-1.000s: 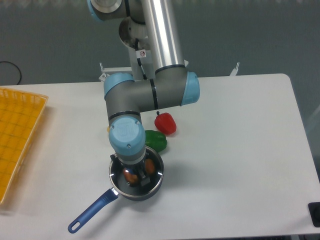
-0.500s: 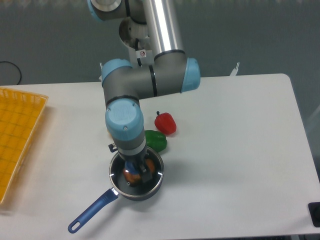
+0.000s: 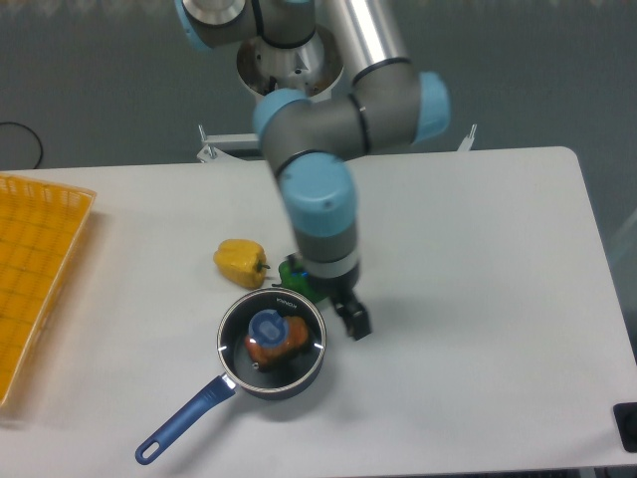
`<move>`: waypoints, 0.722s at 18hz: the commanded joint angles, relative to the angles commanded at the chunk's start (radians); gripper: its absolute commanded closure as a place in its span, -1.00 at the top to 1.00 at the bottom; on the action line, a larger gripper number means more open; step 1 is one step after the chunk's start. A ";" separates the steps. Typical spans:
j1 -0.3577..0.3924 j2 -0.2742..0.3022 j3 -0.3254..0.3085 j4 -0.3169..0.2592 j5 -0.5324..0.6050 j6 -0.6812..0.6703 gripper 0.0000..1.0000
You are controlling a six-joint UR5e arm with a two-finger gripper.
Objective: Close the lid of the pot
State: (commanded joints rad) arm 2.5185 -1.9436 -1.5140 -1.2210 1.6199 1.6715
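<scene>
the lid (image 3: pixel 272 335) sits flat on the pot (image 3: pixel 271 383), its blue knob centred and an orange object showing through the glass. the gripper (image 3: pixel 351 317) hangs just beside the pot's right rim, apart from it and holding nothing; how far its fingers are parted cannot be told. a green pepper (image 3: pixel 296 276) lies just behind the fingers, half hidden by the arm, and a yellow pepper (image 3: pixel 241 263) farther left. bare table (image 3: pixel 478 329) spreads right of the fingers. the pot's handle points down-left; a yellow basket (image 3: pixel 35 274) sits at the far left edge.
</scene>
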 joint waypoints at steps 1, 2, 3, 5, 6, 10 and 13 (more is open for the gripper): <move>0.025 0.000 0.000 0.000 -0.001 0.052 1.00; 0.046 0.000 0.000 0.000 -0.002 0.101 1.00; 0.068 0.000 0.000 0.001 -0.003 0.144 1.00; 0.110 -0.002 0.000 0.005 -0.005 0.186 1.00; 0.132 -0.008 0.006 0.006 -0.005 0.203 1.00; 0.210 -0.012 0.012 0.012 -0.041 0.361 1.00; 0.233 -0.014 0.012 0.014 -0.066 0.381 1.00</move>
State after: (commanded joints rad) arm 2.7519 -1.9573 -1.5018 -1.2072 1.5539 2.0525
